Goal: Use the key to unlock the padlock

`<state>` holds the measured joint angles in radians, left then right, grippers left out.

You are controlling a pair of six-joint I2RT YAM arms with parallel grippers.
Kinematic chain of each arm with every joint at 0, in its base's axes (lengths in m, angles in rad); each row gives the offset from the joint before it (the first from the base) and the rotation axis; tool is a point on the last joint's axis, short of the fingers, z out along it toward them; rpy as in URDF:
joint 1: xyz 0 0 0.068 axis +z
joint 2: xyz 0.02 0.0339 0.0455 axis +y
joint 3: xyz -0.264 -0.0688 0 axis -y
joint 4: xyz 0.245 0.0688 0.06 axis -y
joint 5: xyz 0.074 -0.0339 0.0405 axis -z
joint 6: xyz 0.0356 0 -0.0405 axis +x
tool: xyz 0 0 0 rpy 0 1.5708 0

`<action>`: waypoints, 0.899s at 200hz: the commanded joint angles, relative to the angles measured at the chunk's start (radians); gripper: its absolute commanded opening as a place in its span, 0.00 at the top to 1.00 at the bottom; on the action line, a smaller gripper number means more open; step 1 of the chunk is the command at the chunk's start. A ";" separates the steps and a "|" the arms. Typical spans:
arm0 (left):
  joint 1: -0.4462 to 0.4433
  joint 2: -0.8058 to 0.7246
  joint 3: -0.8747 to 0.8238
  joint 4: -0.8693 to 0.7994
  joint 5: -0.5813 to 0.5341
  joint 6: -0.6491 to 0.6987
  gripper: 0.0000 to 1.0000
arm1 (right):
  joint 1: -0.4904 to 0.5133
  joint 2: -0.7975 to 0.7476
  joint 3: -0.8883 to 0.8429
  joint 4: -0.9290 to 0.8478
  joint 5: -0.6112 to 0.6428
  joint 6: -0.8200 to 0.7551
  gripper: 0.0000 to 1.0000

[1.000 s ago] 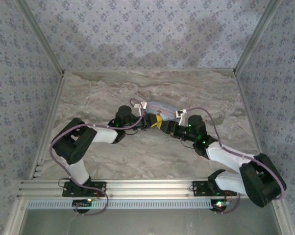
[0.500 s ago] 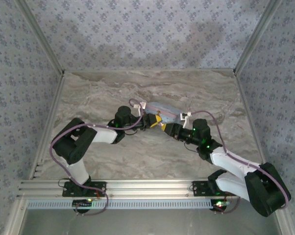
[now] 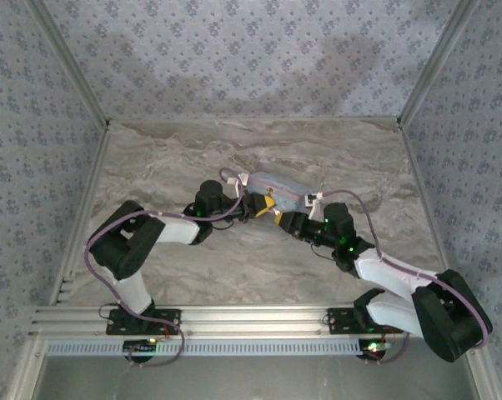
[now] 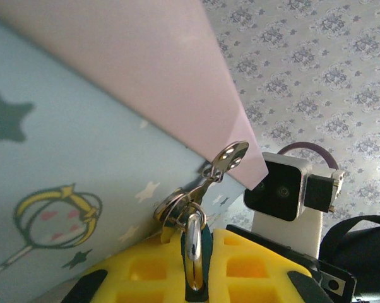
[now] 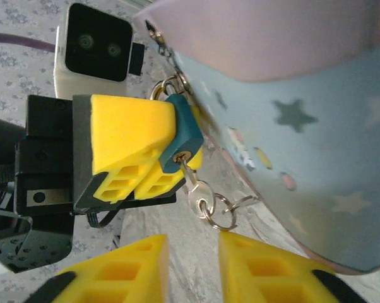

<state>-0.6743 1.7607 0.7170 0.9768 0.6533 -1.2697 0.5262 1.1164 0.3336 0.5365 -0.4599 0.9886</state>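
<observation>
Padlock (image 5: pixel 180 136), teal and tiny, is sitting clamped between the yellow pads (image 5: pixel 130 136) of the left jaws. Its keyhole end is facing the right wrist camera, and its metal shackle (image 4: pixel 193 246) is poking up between the pads in the left wrist view. Key (image 5: pixel 191 180) is sticking in the keyhole, with a ring (image 5: pixel 225 213) dangling from it. Small metal rings (image 4: pixel 177 208) are hanging around the shackle at the edge of the pale blue pouch (image 5: pixel 303 145), which is lying on the marble surface (image 3: pixel 193 158) right beside the lock. Right jaws are standing slightly apart just below the key, gripping nothing, their pads (image 5: pixel 266 268) not touching it. Left arm (image 3: pixel 143 237) is folding at its elbow and reaching rightward. Right arm (image 3: pixel 393 279) is stretching leftward and away, and the two wrists are meeting near the middle of the surface.
</observation>
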 commanded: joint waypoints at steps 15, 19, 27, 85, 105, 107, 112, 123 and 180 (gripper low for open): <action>0.001 -0.027 0.007 0.115 0.025 0.003 1.00 | 0.004 -0.002 0.029 0.030 0.037 0.012 0.80; -0.001 -0.027 0.008 0.114 0.025 0.002 1.00 | 0.004 0.001 0.031 0.031 0.037 0.012 0.80; -0.003 -0.026 0.010 0.115 0.028 0.000 1.00 | 0.002 0.006 0.034 0.035 0.036 0.016 0.80; -0.031 -0.020 0.010 0.118 0.035 0.000 1.00 | -0.009 0.029 0.040 0.063 0.078 0.068 0.87; -0.042 -0.020 0.007 0.123 0.036 0.001 1.00 | -0.021 0.035 0.031 0.081 0.099 0.096 0.91; -0.043 -0.020 0.007 0.122 0.034 0.000 1.00 | -0.022 0.037 0.029 0.086 0.100 0.101 0.91; -0.047 -0.020 0.006 0.120 0.034 0.003 1.00 | -0.026 0.041 0.028 0.097 0.098 0.110 0.91; -0.056 -0.018 0.005 0.114 0.031 0.008 1.00 | -0.033 0.053 0.031 0.113 0.086 0.122 0.92; -0.103 0.051 -0.012 0.161 -0.006 -0.003 1.00 | -0.056 0.104 0.011 0.154 0.088 0.135 0.85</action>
<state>-0.7090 1.7908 0.7170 1.0073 0.5400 -1.2766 0.4934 1.1995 0.3389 0.6025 -0.4301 1.1141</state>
